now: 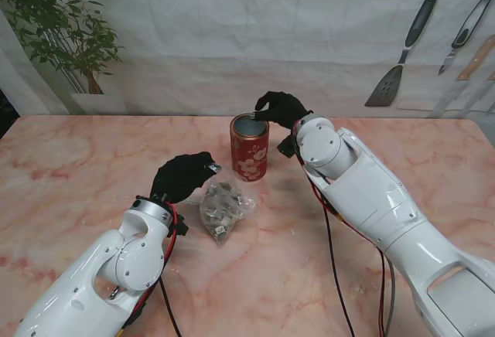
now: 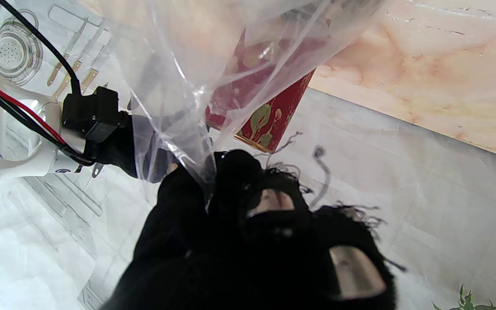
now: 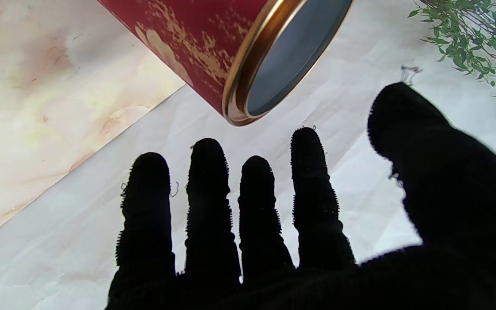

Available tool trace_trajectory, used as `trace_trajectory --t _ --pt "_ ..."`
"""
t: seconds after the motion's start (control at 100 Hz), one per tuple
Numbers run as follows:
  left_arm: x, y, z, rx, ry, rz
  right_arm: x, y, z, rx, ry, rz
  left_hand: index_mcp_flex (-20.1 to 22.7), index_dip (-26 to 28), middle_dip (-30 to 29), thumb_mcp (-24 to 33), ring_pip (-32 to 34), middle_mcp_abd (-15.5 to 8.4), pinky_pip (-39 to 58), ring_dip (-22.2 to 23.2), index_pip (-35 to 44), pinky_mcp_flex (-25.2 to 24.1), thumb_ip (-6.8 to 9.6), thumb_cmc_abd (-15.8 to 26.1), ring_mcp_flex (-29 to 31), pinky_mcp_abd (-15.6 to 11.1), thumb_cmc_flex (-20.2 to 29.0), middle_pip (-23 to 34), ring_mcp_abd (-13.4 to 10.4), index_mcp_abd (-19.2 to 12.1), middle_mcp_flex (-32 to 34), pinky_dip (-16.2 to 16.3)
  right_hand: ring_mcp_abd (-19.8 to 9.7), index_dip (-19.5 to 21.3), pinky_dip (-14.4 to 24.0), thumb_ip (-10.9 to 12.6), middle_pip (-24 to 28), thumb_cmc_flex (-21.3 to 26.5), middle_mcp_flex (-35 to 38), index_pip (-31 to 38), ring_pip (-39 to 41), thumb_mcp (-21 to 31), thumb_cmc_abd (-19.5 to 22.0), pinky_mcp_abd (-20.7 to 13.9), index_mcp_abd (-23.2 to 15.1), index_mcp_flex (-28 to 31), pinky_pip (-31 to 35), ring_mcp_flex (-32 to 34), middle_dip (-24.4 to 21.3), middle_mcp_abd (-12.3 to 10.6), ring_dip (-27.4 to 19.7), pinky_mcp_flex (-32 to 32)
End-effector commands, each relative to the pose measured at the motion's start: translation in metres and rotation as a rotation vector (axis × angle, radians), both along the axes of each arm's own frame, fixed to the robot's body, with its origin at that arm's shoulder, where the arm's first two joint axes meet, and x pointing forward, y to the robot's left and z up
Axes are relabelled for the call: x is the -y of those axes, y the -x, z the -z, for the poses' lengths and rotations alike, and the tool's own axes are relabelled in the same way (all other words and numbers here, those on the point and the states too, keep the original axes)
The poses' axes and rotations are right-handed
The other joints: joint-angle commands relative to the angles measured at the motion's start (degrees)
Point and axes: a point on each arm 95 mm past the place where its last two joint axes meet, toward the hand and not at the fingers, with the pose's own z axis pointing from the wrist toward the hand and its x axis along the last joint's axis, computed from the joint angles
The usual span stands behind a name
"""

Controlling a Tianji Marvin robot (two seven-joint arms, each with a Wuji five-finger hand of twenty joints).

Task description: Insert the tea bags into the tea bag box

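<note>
Left hand [image 1: 182, 176]: black knit glove, fingers pinched shut on the film of the bag [image 1: 224, 208], as shown in the left wrist view.

Bag: clear crinkled plastic, slack, lumpy with small pale tea bags; laid on the counter [image 1: 77, 167] just right of the left hand, its long axis running from me toward the tin [image 1: 249, 148]. The left hand is the nearer one.

Counter: pink veined marble, smooth.

Tin: red cylinder, gold floral print, gold rim, upright, lid off, mouth upward; just beyond the bag.

Right hand [image 1: 281, 109]: black glove, spread and empty, held at the tin's far right rim; contact cannot be told.
</note>
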Motion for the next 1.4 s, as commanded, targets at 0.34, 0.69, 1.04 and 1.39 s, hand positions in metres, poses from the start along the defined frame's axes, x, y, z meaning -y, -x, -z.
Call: trace_trajectory --t 0.34,0.69,1.04,1.39 --pt "0.001 -0.006 -0.005 -0.008 -0.028 -0.002 0.011 0.014 -0.009 0.027 -0.017 -0.046 4.89 2.89 1.10 0.93 5.02 1.97 15.11 0.11 8.79 -0.90 1.92 3.33 2.03 -12.08 3.21 6.11 4.74 11.02 2.17 -0.63 -1.19 1.29 0.75 1.83 -0.07 -0.88 -0.96 -0.57 0.55 0.10 -0.63 -0.91 -1.34 -0.37 0.82 -0.79 -0.74 -0.46 0.63 -0.08" --pt "0.001 -0.011 -0.009 -0.005 -0.046 -0.007 0.027 0.039 -0.011 0.028 -0.070 -0.123 4.88 2.89 1.10 0.94 5.02 1.97 15.11 0.11 8.83 -0.90 1.93 3.30 2.03 -12.08 3.21 6.11 4.74 11.05 2.17 -0.63 -1.09 1.95 1.03 1.82 0.58 -0.20 1.15 0.84 1.38 2.20 -0.70 -0.66 -1.55 3.05 1.81 1.21 -0.68 -0.64 0.86 1.17" --pt "0.004 -0.012 -0.013 0.005 -0.054 -0.004 0.038 0.062 -0.002 -0.008 -0.140 -0.211 4.89 2.88 1.10 0.92 5.02 1.97 15.11 0.11 8.85 -0.90 1.93 3.32 2.03 -12.08 3.13 6.11 4.74 11.00 2.17 -0.63 -0.68 -1.29 0.70 -1.11 1.19 2.60 2.77 2.54 2.18 3.83 0.12 -0.46 -0.95 6.98 2.51 2.48 -0.67 -0.46 0.92 1.74" --pt "0.007 -0.013 -0.014 0.010 -0.057 0.005 0.035 0.085 0.015 -0.073 -0.178 -0.345 4.89 2.86 1.10 0.94 5.02 1.97 15.11 0.11 8.87 -0.90 1.94 3.30 2.03 -12.08 3.13 6.11 4.74 11.01 2.17 -0.63 -0.35 -7.90 0.61 -4.04 1.72 7.50 3.45 7.94 2.67 0.19 3.09 -0.59 -0.85 7.15 2.89 2.93 -0.73 -0.10 0.89 1.86"
